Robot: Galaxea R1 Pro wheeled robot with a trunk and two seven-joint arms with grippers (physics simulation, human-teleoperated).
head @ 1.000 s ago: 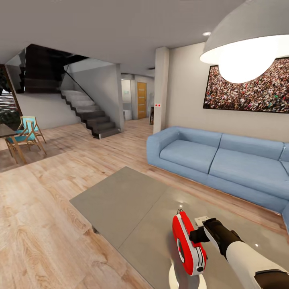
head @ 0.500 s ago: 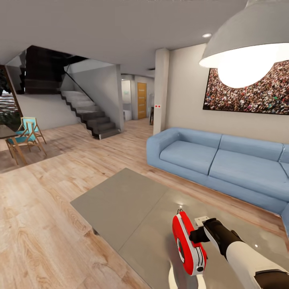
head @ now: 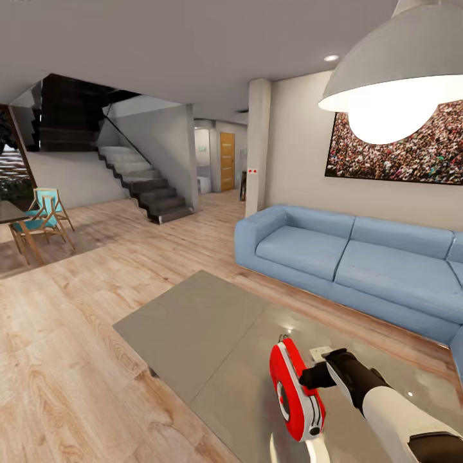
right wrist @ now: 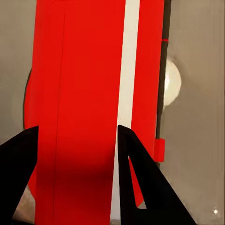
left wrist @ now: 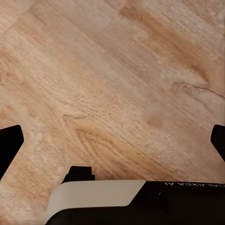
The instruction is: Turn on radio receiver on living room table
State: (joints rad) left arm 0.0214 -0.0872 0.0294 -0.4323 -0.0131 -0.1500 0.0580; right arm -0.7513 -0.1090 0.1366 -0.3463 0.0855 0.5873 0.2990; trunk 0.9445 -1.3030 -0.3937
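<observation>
The red radio receiver (head: pixel 292 392) with its white-grey trim is held up above the glossy grey coffee table (head: pixel 193 321), near the table's front right part. My right gripper (head: pixel 310 376) holds the radio between its fingers. In the right wrist view the red radio (right wrist: pixel 84 93) fills the space between the gripper's black fingertips (right wrist: pixel 133 154), and the grey table top (right wrist: pixel 197 70) shows beside it. My left gripper (left wrist: pixel 115 136) hangs open over the wood floor (left wrist: pixel 122 79).
A long blue sofa (head: pixel 347 257) runs behind the table on the right, under a crowd-photo picture (head: pixel 411 148). A white dome lamp (head: pixel 392 83) hangs at upper right. Stairs (head: pixel 141 180), a white pillar (head: pixel 257 141) and wooden chairs (head: pixel 42 218) stand farther back.
The radio has shifted a little to the left above the table, carried in my right gripper. The view has tilted slightly.
</observation>
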